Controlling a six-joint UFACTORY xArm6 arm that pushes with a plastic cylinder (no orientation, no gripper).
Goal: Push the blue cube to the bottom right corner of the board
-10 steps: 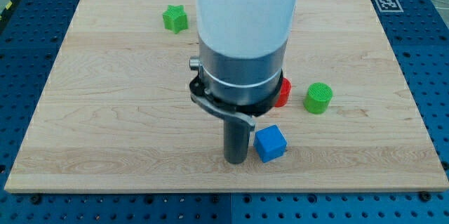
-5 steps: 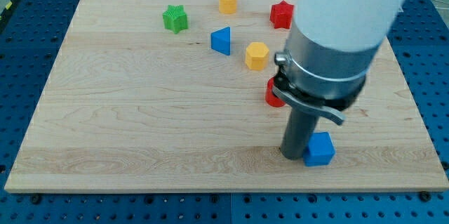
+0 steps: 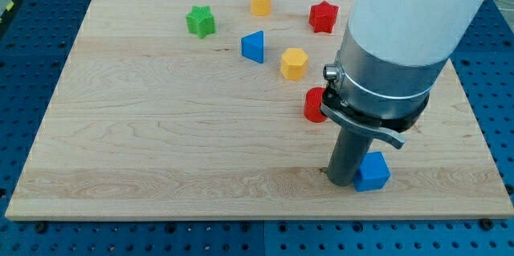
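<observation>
The blue cube [image 3: 373,173] sits on the wooden board [image 3: 161,144] near the view's bottom right, short of the corner. My tip [image 3: 342,184] rests on the board directly at the cube's left side, touching it. The arm's wide grey and white body hides the board above and behind the cube.
A red block [image 3: 314,105] peeks out left of the arm. A yellow block [image 3: 294,63], a blue triangular block [image 3: 254,46], a red star [image 3: 323,16], a yellow block [image 3: 260,1] and a green star [image 3: 201,21] lie toward the view's top.
My tip has pushed the blue cube rightward along the bottom of the board, first a long way, then a little more. The arm's move uncovered the blocks at the top.
</observation>
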